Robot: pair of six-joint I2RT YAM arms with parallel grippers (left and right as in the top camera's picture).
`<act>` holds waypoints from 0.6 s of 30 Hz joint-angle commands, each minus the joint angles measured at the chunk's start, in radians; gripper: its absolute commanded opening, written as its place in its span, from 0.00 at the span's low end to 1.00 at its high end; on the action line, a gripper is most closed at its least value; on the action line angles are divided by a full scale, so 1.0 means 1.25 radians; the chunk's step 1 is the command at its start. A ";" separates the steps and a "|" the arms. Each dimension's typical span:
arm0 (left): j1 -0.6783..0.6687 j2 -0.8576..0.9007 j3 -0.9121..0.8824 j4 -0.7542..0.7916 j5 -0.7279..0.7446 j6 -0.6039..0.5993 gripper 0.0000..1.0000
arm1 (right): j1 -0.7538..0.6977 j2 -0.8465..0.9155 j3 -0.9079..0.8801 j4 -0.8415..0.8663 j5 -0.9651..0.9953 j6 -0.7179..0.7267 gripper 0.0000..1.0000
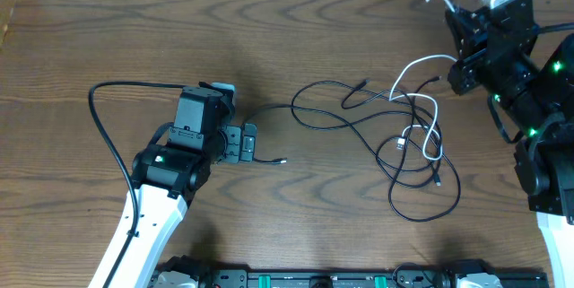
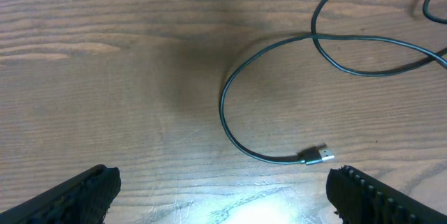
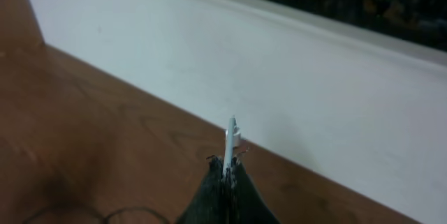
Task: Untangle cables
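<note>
The left gripper [image 1: 249, 143] stands wide and holds nothing, well above the table [image 1: 90, 19] left of centre and pointing toward the right edge. Just ahead of it, a little toward the near edge, lies the free plug [image 1: 282, 160] of the black cable [image 1: 314, 117]. From the plug the cable curls back past the fingertips and runs on rightward into the tangle [image 1: 413, 135]. This arm is much the nearer of the 2 to that end.

The left wrist view gives what the overhead cannot. The plug [image 2: 318, 156] lies flat, close inside the right-hand finger [image 2: 370, 192], and its long axis runs along the line between the 2 fingers. Closing there would likely meet it end-on. The curve of black cable [image 2: 223, 105] farther ahead crosses the gap and looks the better place to take.

The right gripper [image 1: 453, 14] is near the far right corner, closed on the white cable [image 1: 421, 64] close to its end, and a short stub pokes out toward the far edge. From the grip the cable drops back into the tangle. The right wrist view confirms the pinch. The fingertips [image 3: 225, 175] meet on the white cable [image 3: 228, 144], with its tip raised before the wall [image 3: 279, 63]. That view shows almost nothing of the tangle itself, and only the overhead shows how the 2 cables cross.
</note>
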 commanded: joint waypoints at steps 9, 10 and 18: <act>0.005 0.003 0.002 -0.001 -0.013 -0.010 0.99 | -0.001 0.008 0.012 -0.236 -0.106 -0.111 0.01; 0.005 0.003 0.002 -0.001 -0.013 -0.010 0.99 | -0.001 0.013 0.012 -0.259 -0.107 -0.115 0.01; 0.005 0.003 0.002 -0.001 -0.013 -0.010 0.99 | 0.003 0.117 0.011 -0.389 -0.153 -0.137 0.35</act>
